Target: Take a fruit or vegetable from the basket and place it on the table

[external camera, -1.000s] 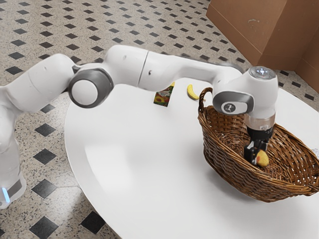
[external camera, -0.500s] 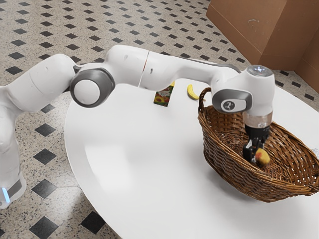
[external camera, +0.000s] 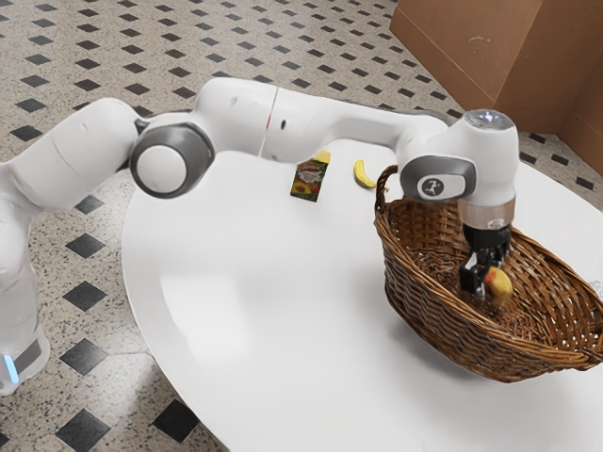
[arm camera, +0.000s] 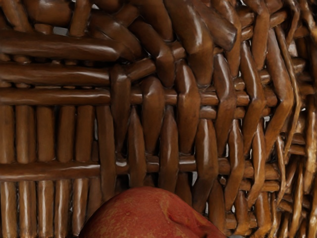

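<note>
Grips the rounded red-and-yellow fruit (external camera: 499,283) in the black gripper (external camera: 484,281), near four o'clock in the exterior view, inside the coarse wicker basket (external camera: 419,303). Seems to have the grasp done; has yet to clear the woven rim (external camera: 516,351) and set down on the smooth white table (external camera: 283,301), toward nine o'clock from the basket.

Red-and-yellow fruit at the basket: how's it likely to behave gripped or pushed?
The fruit looks rounded, so a nudge on the flat table would probably roll it. Its full, plump shape suggests it holds form rather than flops. The skin looks fairly smooth, so a weak or off-centre grip may slip.
</note>
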